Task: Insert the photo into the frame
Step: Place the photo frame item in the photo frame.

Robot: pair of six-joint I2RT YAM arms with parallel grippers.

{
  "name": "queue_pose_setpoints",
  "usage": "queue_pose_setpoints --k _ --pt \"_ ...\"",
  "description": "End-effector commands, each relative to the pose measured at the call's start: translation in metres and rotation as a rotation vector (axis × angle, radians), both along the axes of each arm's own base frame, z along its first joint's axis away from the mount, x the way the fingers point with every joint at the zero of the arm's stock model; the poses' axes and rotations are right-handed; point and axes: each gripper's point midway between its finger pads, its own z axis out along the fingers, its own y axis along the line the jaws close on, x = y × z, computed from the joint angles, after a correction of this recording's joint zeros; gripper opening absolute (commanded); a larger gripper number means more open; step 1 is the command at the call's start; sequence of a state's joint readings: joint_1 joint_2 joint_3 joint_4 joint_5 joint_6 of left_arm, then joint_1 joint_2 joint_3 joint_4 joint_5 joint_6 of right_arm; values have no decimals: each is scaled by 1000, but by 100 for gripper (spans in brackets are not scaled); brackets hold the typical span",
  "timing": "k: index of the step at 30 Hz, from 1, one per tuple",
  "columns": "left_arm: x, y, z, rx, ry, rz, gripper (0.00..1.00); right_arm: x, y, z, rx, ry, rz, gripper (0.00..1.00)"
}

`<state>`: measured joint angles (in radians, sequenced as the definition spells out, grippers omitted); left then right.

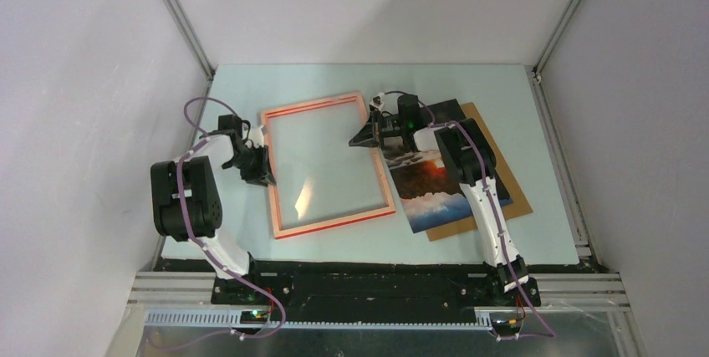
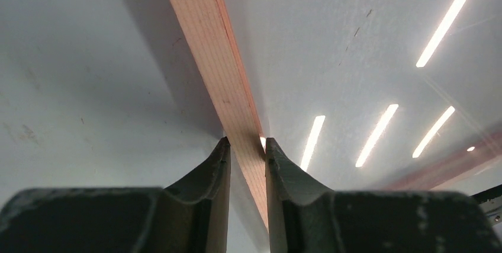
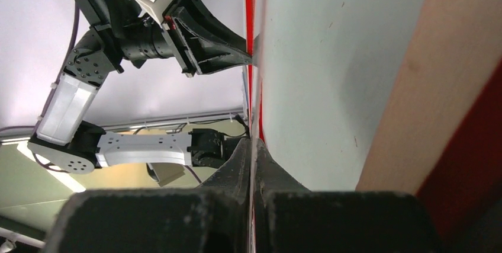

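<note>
The frame (image 1: pixel 330 225) lies back-up in the middle of the table, pale wood rails with red edges around a clear pane. My left gripper (image 1: pixel 260 175) is at its left rail; in the left wrist view the fingers (image 2: pixel 244 141) straddle and pinch that wooden rail (image 2: pixel 207 34). My right gripper (image 1: pixel 362 139) is at the frame's upper right rail. In the right wrist view its jaws (image 3: pixel 251 143) are shut on the edge of the thin clear pane. The photo (image 1: pixel 422 177) lies flat to the right of the frame, partly under the right arm.
A plain brown backing board (image 1: pixel 504 183) lies under the photo at the right. The right wrist view shows my left gripper (image 3: pixel 228 54) across the frame. Grey walls and metal corner posts (image 1: pixel 180 14) enclose the table.
</note>
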<state>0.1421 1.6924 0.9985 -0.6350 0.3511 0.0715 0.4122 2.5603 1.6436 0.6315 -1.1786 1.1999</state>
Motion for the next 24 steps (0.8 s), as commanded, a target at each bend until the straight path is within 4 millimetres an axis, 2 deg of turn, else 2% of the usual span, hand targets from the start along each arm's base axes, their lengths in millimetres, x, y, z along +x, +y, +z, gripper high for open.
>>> queue_pose_setpoints --k 1,24 --pt "9 -9 9 -39 -44 -54 15 -7 13 25 31 -122 59 0" --pt "7 -9 10 -41 -49 -66 17 1 14 27 -16 -148 18 0"
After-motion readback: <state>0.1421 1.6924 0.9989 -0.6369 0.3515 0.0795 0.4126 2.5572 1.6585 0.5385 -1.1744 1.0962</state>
